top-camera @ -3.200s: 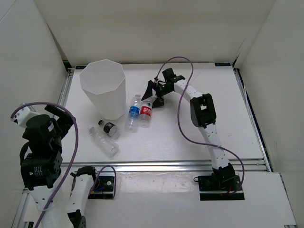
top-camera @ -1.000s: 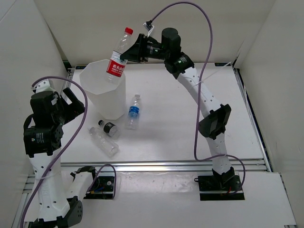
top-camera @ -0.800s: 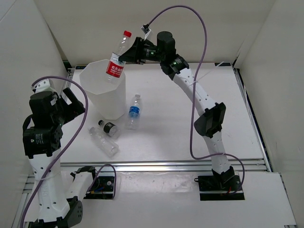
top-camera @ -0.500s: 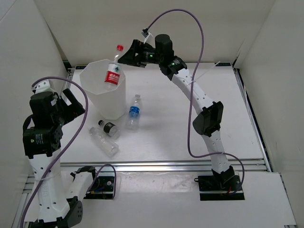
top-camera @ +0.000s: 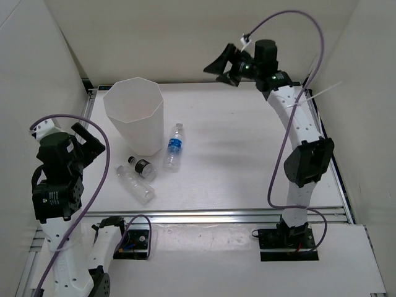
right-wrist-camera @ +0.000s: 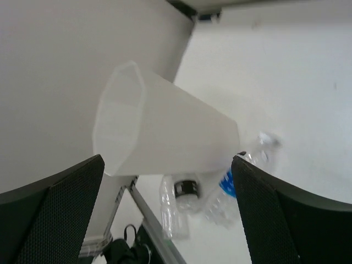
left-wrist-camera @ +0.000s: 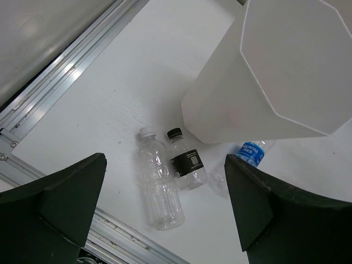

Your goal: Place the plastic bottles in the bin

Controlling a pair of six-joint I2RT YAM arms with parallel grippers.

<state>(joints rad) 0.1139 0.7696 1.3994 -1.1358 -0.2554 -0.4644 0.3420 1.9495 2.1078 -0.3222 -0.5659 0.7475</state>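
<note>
Your right gripper (top-camera: 219,68) has swung clear of the bin (top-camera: 133,117), spread and empty; the red bottle is gone from view. Left wrist: left gripper (left-wrist-camera: 165,160) spread above the unlabelled bottle (left-wrist-camera: 159,192) and black-capped bottle (left-wrist-camera: 187,164) beside the bin. Right wrist: blue-labelled bottle (right-wrist-camera: 226,184) there too, blurred; 3 lie outside.
</note>
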